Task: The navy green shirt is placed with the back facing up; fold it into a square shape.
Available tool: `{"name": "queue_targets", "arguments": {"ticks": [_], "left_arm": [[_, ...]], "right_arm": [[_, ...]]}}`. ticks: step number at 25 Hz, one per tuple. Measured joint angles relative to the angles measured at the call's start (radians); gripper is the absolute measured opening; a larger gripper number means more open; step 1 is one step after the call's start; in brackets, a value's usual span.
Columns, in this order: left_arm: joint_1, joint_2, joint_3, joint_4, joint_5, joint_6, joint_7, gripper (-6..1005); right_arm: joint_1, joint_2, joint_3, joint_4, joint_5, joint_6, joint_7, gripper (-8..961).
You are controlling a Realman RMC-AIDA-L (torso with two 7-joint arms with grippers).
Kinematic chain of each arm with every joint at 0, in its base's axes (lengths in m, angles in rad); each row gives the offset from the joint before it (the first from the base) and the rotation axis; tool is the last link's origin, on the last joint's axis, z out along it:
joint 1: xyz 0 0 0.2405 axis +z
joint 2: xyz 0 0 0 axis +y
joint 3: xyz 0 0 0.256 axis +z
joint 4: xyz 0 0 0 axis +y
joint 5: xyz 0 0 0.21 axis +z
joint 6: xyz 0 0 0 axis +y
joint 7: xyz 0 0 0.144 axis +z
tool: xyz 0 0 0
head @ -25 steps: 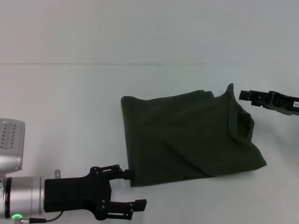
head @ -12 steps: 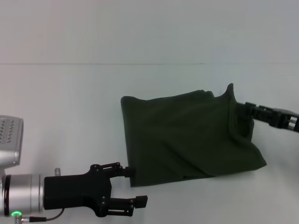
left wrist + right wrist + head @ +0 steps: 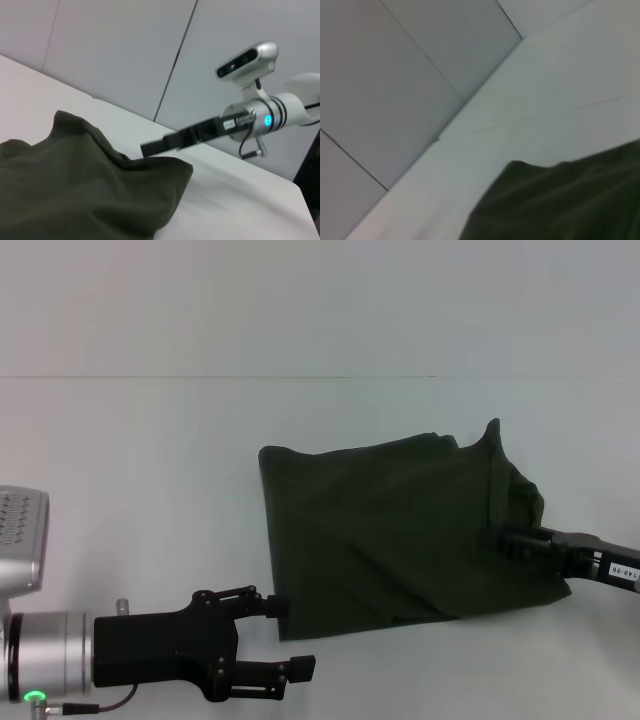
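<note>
While our left claw (image 3: 285, 640) sits low at the near left of the white surface (image 3: 150, 490), its two black fingers stand apart, the upper one touching the near left corner of the navy green shirt (image 3: 390, 540) and the lower one clear of the cloth. We hold nothing between them.

We see the shirt lying right of centre on the surface, folded into a rough, wrinkled rectangle with only plain dark olive cloth showing. A small peak of fabric stands up at its far right corner, and the right edge bulges in a rounded fold. No lettering shows on the cloth in any view.

Our right claw (image 3: 500, 540) reaches in from the right edge, low over the shirt's right side, its black tip over the cloth near that rounded fold. We cannot tell whether its fingers are apart or together. A small white label sits on the right arm behind the claw; its print looks like digits, but we cannot read them surely.

From the left wrist view, the shirt (image 3: 85, 190) fills the near corner, with the right arm stretched above its far edge.
</note>
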State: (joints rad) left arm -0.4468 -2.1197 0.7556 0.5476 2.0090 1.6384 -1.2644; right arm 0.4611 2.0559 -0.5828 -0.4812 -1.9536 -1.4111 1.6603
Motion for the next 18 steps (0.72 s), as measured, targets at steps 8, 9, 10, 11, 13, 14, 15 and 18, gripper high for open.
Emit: {"name": "queue_targets", "arguments": {"ticks": [8, 9, 10, 11, 13, 14, 15, 18], "left_arm": [[-0.004, 0.001, -0.006, 0.0, -0.001, 0.0, 0.0, 849], [-0.005, 0.001, -0.006, 0.0, -0.001, 0.001, 0.0, 848], [-0.006, 0.001, -0.006, 0.0, -0.001, 0.001, 0.0, 847], [-0.007, 0.001, -0.006, 0.0, -0.001, 0.001, 0.0, 846], [-0.007, 0.002, -0.006, 0.0, -0.001, 0.001, 0.0, 844], [-0.007, 0.002, -0.006, 0.0, -0.001, 0.001, 0.0, 843], [-0.007, 0.002, -0.006, 0.0, -0.001, 0.001, 0.0, 842], [-0.007, 0.002, -0.005, 0.0, -0.001, 0.001, 0.0, 839]], "right_arm": [[-0.028, 0.0, 0.012, 0.006, -0.015, 0.078, -0.001, 687], [-0.031, -0.003, 0.014, 0.006, -0.014, 0.085, 0.0, 687], [-0.034, -0.005, 0.015, 0.006, -0.013, 0.091, 0.001, 687], [-0.037, -0.006, 0.016, 0.006, -0.012, 0.099, 0.003, 687], [-0.042, -0.008, 0.018, 0.006, -0.012, 0.117, 0.007, 686], [-0.045, -0.008, 0.022, 0.006, -0.012, 0.125, 0.007, 686], [-0.048, -0.008, 0.029, 0.006, -0.012, 0.129, 0.007, 686], [-0.052, -0.008, 0.054, 0.006, -0.012, 0.117, -0.001, 686]]}}
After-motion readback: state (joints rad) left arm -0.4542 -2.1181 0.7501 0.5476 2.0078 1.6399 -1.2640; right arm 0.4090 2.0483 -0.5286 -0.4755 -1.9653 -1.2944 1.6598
